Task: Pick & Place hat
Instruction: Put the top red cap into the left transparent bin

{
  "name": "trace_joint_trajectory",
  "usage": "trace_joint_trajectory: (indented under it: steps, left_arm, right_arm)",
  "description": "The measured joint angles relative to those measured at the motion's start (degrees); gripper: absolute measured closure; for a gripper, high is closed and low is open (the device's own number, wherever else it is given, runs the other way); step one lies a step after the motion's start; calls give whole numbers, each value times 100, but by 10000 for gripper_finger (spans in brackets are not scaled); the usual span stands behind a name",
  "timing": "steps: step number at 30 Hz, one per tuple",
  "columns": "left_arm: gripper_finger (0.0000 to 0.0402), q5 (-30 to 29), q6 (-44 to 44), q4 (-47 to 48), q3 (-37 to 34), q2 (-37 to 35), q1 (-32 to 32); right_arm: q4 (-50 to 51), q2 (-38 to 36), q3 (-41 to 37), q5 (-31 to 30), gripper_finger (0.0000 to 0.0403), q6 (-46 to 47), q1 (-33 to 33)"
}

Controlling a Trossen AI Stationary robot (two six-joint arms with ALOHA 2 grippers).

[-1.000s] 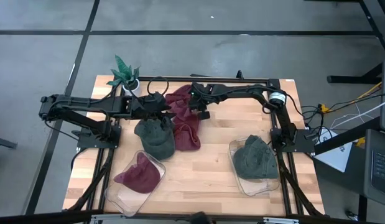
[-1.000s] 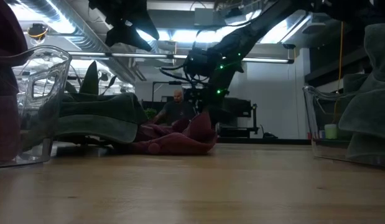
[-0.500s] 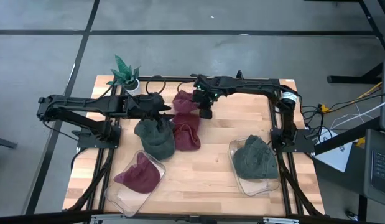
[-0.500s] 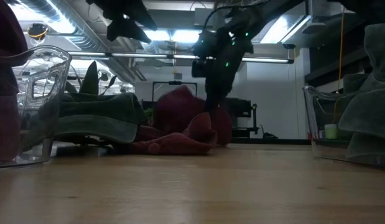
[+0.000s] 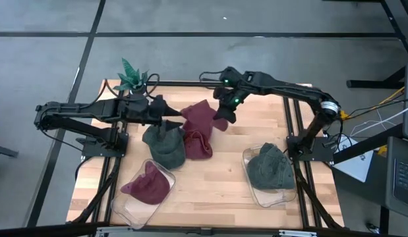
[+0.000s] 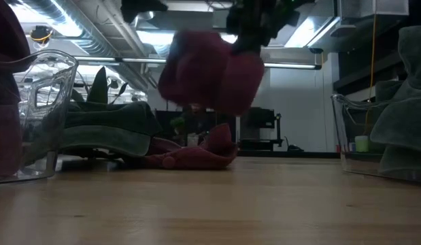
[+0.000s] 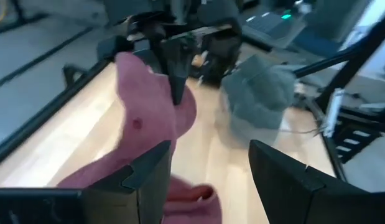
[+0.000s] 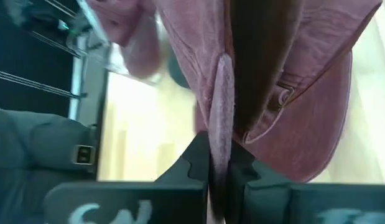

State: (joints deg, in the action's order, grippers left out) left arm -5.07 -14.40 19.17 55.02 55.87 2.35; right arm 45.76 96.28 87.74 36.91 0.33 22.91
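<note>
My right gripper [image 5: 223,113] hangs over the table's far middle, shut on a maroon hat [image 5: 200,116] that shows raised in the low view [image 6: 210,75]. A second maroon hat [image 5: 198,144] lies flat on the table below it, next to a dark green hat [image 5: 165,147]. My left gripper [image 5: 169,120] stands open just left of the lifted hat, above the green hat's far edge; its wrist view [image 7: 208,171] looks at the raised hat [image 7: 148,118]. My right gripper pinches a fold at the maroon hat's edge [image 8: 220,93] between its two shut fingers [image 8: 248,174], coming from above. The hat is lifted clear of the table and hangs below the fingers, crumpled and slack [image 6: 210,75].
A clear bin at the near left [image 5: 165,174] holds a maroon hat [image 5: 147,184]. Another clear bin at the near right [image 5: 246,157] holds a green hat [image 5: 269,168]. A small potted plant [image 5: 132,77] stands at the far left corner. Bare wood lies between the bins.
My right gripper has risen and drifted a little toward the table's right, after closing. The maroon hat went up with it: first its far part peeled off the table, now it hangs clear above the second maroon hat, which stayed put.
</note>
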Motion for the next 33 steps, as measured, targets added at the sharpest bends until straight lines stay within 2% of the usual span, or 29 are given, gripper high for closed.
trace_joint_trajectory:
  steps: [9,22,27,33]
  left_arm:
    - [192,5,867,-640,0,-109,0]
    - [192,-280,1572,-698,0,-108,2]
    - [192,-218,1436,-597,0,-106,2]
    - [192,212,947,-495,0,-72,2]
  right_arm:
    - [-204,-565,0,253,389,397,-173]
    - [-306,-725,0,1209,389,485,-346]
    - [-605,-725,0,1222,389,432,-492]
    - [-1015,-725,0,1095,389,490,-524]
